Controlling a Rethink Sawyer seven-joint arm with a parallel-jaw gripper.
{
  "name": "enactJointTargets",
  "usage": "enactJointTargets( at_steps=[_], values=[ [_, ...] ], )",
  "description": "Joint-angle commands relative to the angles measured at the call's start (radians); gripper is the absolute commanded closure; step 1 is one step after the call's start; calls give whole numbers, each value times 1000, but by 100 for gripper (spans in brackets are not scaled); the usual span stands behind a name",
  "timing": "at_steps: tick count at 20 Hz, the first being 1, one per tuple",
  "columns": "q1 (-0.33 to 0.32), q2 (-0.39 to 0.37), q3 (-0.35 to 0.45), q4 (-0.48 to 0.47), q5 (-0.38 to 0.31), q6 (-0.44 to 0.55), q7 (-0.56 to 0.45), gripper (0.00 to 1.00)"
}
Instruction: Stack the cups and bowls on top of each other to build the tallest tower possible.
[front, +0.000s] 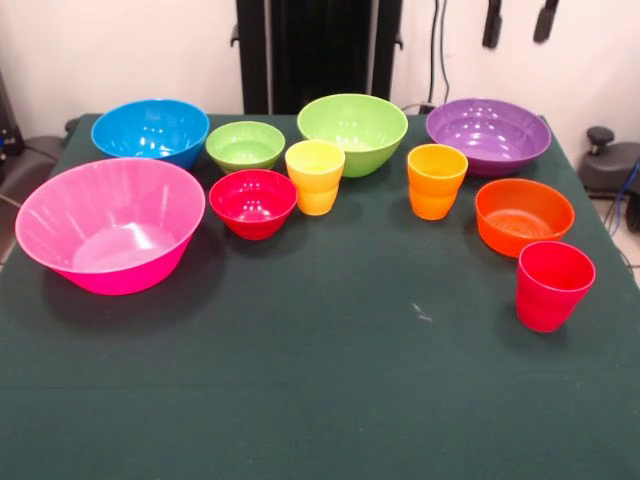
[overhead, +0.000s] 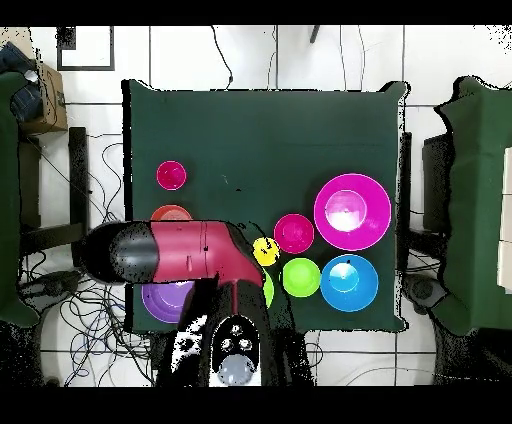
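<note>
Nothing is stacked; every piece stands apart on the green table (front: 330, 380). The cups are upright: yellow (front: 315, 176), orange (front: 436, 181) and red (front: 553, 285). The bowls are a ribbed pink one (front: 110, 224), blue (front: 151, 130), small green (front: 245, 145), small red (front: 253, 202), large lime (front: 352, 131), purple (front: 488, 134) and small orange (front: 524, 215). Only my gripper's (front: 518, 22) two black tips show, at the top edge above the purple bowl, open with nothing between them. Overhead, my red arm (overhead: 180, 255) covers the orange cup and parts of the purple bowl (overhead: 160, 303) and lime bowl (overhead: 269, 292).
Black equipment stands beside both sides of the table (overhead: 425, 190). Cables lie on the tiled floor around the base. A cardboard box (overhead: 45, 95) sits off the table's corner.
</note>
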Motion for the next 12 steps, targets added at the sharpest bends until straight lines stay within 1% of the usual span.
enactJointTargets(
  at_steps=[1, 3, 5, 6, 8, 9, 12],
  values=[
    [20, 180, 41, -59, -57, -108, 142, 0],
    [22, 191, 39, -54, -50, -131, 143, 0],
    [39, 230, 30, -80, -48, -163, 163, 0],
    [40, 248, 32, -80, -41, -198, 169, 0],
    [48, 261, 23, -91, -39, -209, 173, 0],
    [49, 265, 20, -93, -37, -211, 171, 0],
    [44, 296, 20, -92, -37, -268, 162, 0]
  ],
)
